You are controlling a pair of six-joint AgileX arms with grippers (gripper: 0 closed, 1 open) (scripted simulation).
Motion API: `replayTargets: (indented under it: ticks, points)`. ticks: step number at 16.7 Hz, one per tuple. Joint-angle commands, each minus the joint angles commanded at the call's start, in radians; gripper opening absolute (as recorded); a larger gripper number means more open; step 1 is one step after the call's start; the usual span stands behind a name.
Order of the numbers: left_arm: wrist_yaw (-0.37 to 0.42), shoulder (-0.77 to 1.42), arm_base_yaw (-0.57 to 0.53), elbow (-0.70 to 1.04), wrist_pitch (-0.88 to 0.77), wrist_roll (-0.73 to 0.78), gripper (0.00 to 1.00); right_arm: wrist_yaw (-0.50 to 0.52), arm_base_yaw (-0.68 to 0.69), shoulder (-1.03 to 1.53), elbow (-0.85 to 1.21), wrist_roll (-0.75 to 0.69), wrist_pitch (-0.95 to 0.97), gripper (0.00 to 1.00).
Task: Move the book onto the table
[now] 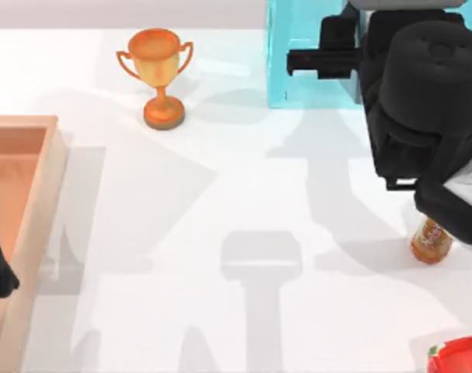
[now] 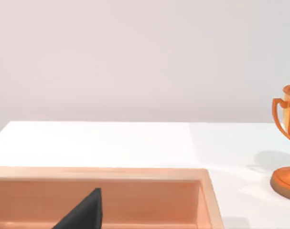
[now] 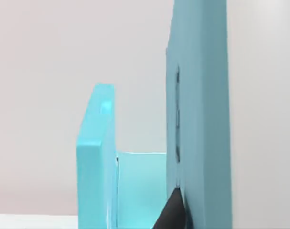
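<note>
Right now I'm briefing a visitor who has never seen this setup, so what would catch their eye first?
Probably the orange trophy, standing alone on the white table toward the far left. Next, the bulky black right arm reaching into the light-blue shelf unit at the far right, with its right gripper at the shelf. The tan wooden tray lies at the table's left edge, with the left arm parked over it.

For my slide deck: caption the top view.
Right gripper reaches into the blue shelf at the table's far edge, trophy to its left.
</note>
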Motion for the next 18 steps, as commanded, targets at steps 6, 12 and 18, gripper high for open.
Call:
replayTargets:
  ticks: [6, 12, 18]
  points:
    - [0.0, 0.0, 0.0, 0.0, 0.0, 0.0, 1.0, 0.074, 0.206, 0.142, 0.021, -0.351, -0.016, 0.0]
    - [0.0, 0.0, 0.0, 0.0, 0.0, 0.0, 1.0, 0.173, 0.441, 0.285, 0.018, -0.876, -0.06, 0.0]
    - [0.0, 0.0, 0.0, 0.0, 0.0, 0.0, 1.0, 0.235, 0.54, 0.349, -0.005, -1.09, -0.1, 0.0]
